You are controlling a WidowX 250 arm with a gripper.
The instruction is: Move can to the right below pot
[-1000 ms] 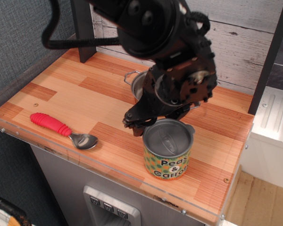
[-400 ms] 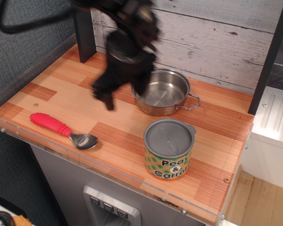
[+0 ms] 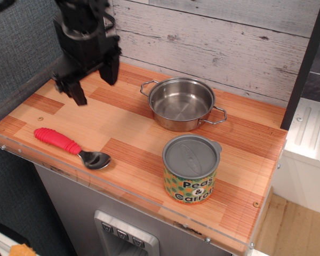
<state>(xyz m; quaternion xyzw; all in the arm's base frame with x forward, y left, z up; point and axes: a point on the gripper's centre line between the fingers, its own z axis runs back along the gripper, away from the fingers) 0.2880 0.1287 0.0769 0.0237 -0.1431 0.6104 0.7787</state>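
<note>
Since a second ago I've pulled way off: back then my arm hung right over the pot and can, now my pincer [image 3: 93, 85] hovers over the far-left back corner of the counter [image 3: 122, 120], fingers spread apart and holding nothing.

Biggest to smallest: the pot [image 3: 182, 103] sits empty near the back wall, both loop handles visible. The can [image 3: 191, 168] stands upright just in front of it, slightly to the right, close to the front edge but not touching the pot. I'd say that's the spot the task wants, so the job looks done. The red-handled spoon [image 3: 71, 148] lies well apart on the left.

What could still go wrong: the can is near the front lip, so if I swing back low I could clip it and knock it off, or nudge the spoon.
</note>
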